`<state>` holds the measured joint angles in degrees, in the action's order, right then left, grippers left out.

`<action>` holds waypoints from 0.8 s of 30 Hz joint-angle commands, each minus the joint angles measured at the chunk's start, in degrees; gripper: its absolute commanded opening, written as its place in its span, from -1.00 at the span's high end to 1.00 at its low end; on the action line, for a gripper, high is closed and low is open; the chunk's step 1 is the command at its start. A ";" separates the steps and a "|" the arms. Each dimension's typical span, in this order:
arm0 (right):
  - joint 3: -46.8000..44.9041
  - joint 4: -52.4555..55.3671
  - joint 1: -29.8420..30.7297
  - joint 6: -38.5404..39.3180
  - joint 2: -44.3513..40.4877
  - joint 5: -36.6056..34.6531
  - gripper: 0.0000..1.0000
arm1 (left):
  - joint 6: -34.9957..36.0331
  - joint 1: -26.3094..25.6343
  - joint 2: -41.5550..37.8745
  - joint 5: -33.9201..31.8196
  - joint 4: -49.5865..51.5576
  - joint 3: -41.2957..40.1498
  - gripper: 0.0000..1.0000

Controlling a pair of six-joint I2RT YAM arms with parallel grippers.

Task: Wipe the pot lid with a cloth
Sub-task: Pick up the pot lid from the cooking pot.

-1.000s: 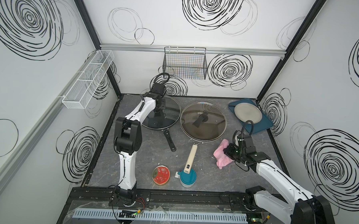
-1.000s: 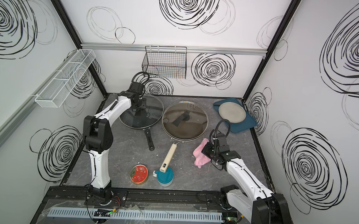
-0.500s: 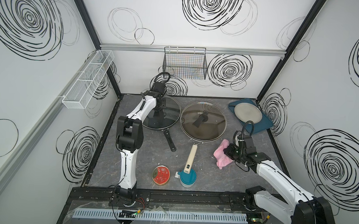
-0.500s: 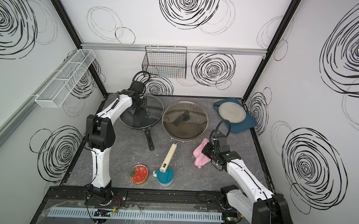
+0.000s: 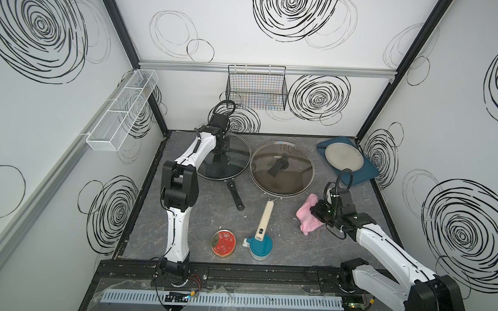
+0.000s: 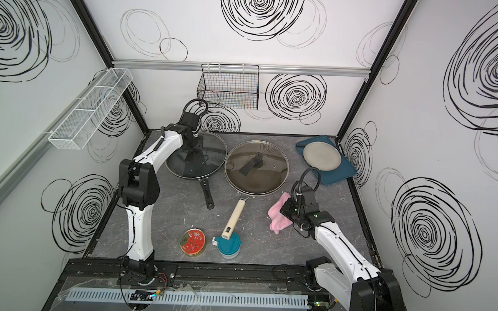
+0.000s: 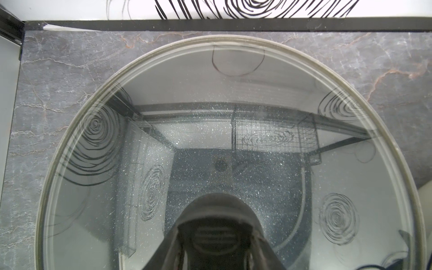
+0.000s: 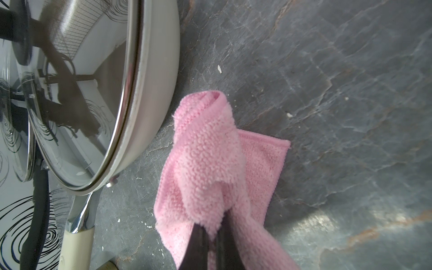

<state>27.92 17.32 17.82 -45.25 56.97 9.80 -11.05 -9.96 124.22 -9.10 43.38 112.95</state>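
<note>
Pink cloth [image 8: 210, 163] is pinched in the right claw [image 8: 211, 236]. In the right wrist view its two dark fingers meet on a bunched fold, closed tight with fabric between them. The rest of the rag trails onto the grey worktop [image 8: 350, 93]. In both top views the cloth sits right of centre, just beside the pale pan [image 8: 154, 93], which carries a glass lid [image 5: 293, 178].

The left claw [image 5: 219, 156] hangs over the dark pan's lid [image 5: 236, 164], upper left of centre in a top view, close to that lid's middle. The left wrist view shows mostly reflective glass and a dark shape at the bottom edge. I cannot tell how far this claw is open or whether it grips the knob.

My reading is that the step in hand is carrying the cloth to a lid. I cannot say for sure which of the two lids is meant. To do it well, the cloth should first rise clear of the worktop so the trailing corner does not drag or catch a pan rim or handle. A broad, hanging part of the rag should then come down flat on the glass, not the claw tips. Strokes should be light and sweep around the knob, with the lid steadied so it does not slide on its pan.
</note>
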 commanded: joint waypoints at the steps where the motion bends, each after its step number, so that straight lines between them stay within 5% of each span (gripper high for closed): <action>1: -0.85 -0.80 -0.18 -0.70 -0.90 0.00 1.00 | 1.20 0.95 1.37 0.53 4.79 0.69 0.17; 6: -0.85 -0.73 -0.20 -0.79 -0.98 -0.05 1.00 | 1.55 0.91 1.57 0.86 5.58 0.89 0.23; 14: -0.85 -0.97 -0.16 -1.07 -1.15 -0.05 1.00 | 1.92 0.99 1.07 0.23 5.12 0.78 0.98; 24: -0.29 -0.90 -0.16 -1.08 -1.38 -0.40 1.00 | 0.78 0.98 -7.15 2.15 -2.44 -1.94 1.00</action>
<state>27.62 17.26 17.82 -45.67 56.40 9.78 -10.31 -9.87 122.87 -7.81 42.39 111.33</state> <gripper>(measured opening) 0.050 0.345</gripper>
